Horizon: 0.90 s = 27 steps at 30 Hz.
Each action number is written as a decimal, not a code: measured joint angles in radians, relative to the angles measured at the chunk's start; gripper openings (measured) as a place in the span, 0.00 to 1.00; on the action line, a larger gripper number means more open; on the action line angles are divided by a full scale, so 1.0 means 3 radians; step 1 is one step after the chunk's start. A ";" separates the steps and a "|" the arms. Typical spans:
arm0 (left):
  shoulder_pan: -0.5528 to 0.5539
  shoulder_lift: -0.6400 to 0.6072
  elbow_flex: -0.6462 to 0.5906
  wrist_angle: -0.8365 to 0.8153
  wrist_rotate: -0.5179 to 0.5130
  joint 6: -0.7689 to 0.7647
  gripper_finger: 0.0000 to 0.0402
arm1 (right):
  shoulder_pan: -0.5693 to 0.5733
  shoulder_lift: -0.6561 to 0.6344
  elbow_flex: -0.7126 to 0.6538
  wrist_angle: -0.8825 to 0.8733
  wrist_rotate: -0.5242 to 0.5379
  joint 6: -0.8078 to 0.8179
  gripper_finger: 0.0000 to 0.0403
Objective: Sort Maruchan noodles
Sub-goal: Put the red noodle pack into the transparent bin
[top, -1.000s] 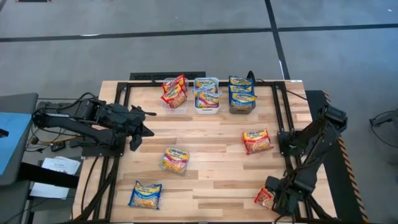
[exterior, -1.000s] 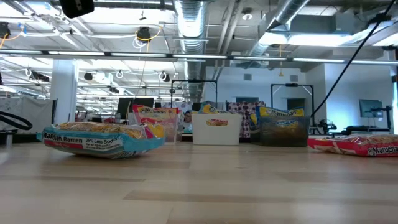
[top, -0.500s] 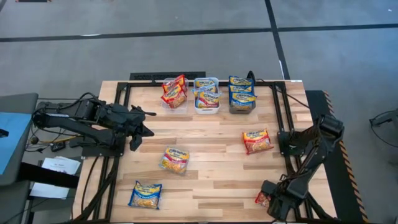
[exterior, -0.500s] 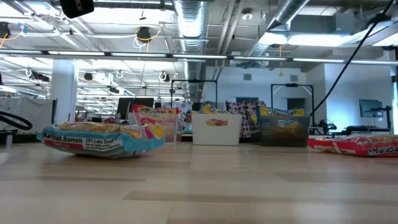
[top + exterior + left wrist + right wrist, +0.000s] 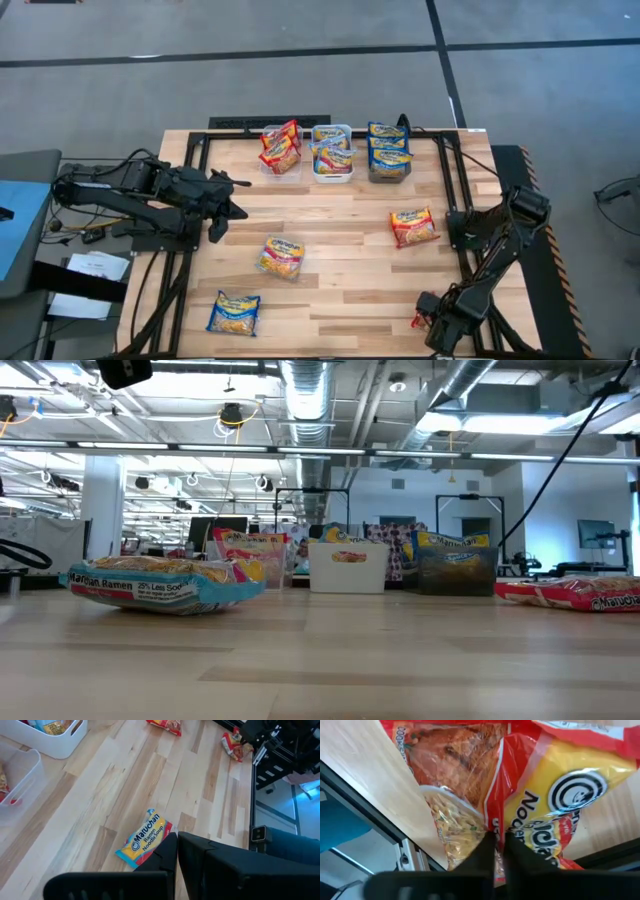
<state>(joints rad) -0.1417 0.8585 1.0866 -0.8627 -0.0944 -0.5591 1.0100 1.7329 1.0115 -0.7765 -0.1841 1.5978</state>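
My right gripper (image 5: pixel 432 318) stands at the table's near right corner, shut on a red Maruchan noodles packet (image 5: pixel 530 785), of which only a sliver (image 5: pixel 417 320) shows from above. Three more packets lie flat on the table: a red one (image 5: pixel 413 226), a light blue and pink one (image 5: pixel 281 257) and a blue and yellow one (image 5: pixel 234 313). My left gripper (image 5: pixel 222 210) hangs shut over the table's left side and holds nothing; its wrist view shows the light blue packet (image 5: pixel 145 837) beyond its fingers. My right gripper pinches the red packet's glossy wrapper between its two fingers, at the red strip (image 5: pixel 496 822) running down the packet's middle. The fingers come from above, pointing down. The packet lies on the table by the table's edge (image 5: pixel 395 810).
Three bins stand in a row at the far edge: a clear one (image 5: pixel 282 152), a white one (image 5: pixel 332 155) and a dark one (image 5: pixel 389 158), each holding packets. Black frame rails (image 5: pixel 455 190) run along the table's sides. Bare wood lies in the middle.
My right gripper has sunk toward the table's near right corner, down onto the red packet, and now covers nearly all of it. The packet has stayed where it was. The other packets have not moved.
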 joint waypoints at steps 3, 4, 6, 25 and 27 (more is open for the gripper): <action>0.0000 0.0000 0.0000 0.0000 0.0000 0.0001 0.00 | 0.0000 0.0000 0.0000 -0.0001 -0.0017 -0.0021 0.03; 0.0000 0.0000 0.0000 0.0000 0.0000 0.0000 0.00 | 0.0000 0.0000 0.0000 -0.0002 -0.0026 -0.0020 0.03; 0.0000 0.0000 0.0000 0.0000 0.0000 -0.0013 0.00 | 0.0000 -0.0003 0.0022 -0.0033 -0.0022 -0.0023 0.03; 0.0001 0.0196 0.0000 -0.0005 -0.0010 -0.0084 0.11 | -0.0107 -0.0078 0.0675 -0.0730 0.0567 -0.0284 0.00; 0.0001 0.0216 -0.0001 -0.0013 -0.0056 -0.0036 0.16 | -0.0174 -0.0078 0.0717 -0.0745 0.0579 -0.0390 0.00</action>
<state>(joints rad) -0.1413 0.9232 1.0863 -0.8665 -0.1113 -0.5698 0.9579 1.7096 1.2266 -1.0000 -0.0102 1.4808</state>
